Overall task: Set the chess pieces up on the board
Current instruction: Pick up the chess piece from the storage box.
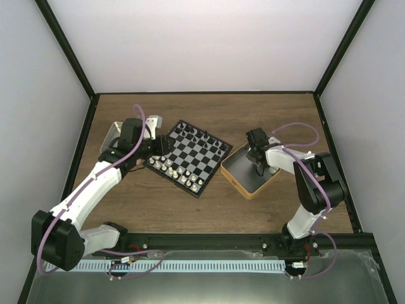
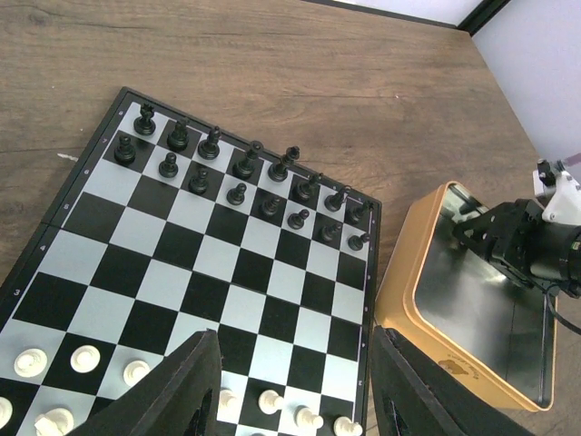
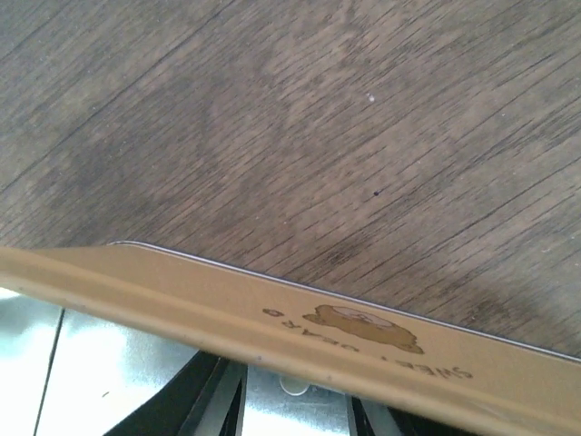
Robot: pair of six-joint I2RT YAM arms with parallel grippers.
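Board (image 1: 190, 158) lies at mid-table, turned so that one corner points toward the arm bases. Black pieces (image 2: 209, 145) fill two rows along the far-right edge of the board. White pieces (image 2: 84, 358) stand on the squares along the opposite, near-left edge, in the last two rows; from the left wrist view this side is cut off by the frame, so the count cannot be given. The middle rows of the board carry no pieces.

Left gripper (image 2: 292, 336) hovers over the white side, near the left corner of the board. Its fingers (image 2: 182, 391) stand well apart. Several white pieces show on the squares below the gap, but neither finger touches one, and nothing is held.

Yellow tin (image 1: 235, 180) sits just beside the right corner of the board, on the table (image 1: 253, 114). Right gripper (image 1: 258, 166) reaches down into this tin. In the right wrist view the tin rim crosses the frame and hides most of both fingers. A small pale object shows between them, low in the frame. Whether the jaws are clamped on it or merely stand around it cannot be told.

Silver tin (image 1: 111, 134) stands behind the left arm, apart from the board.
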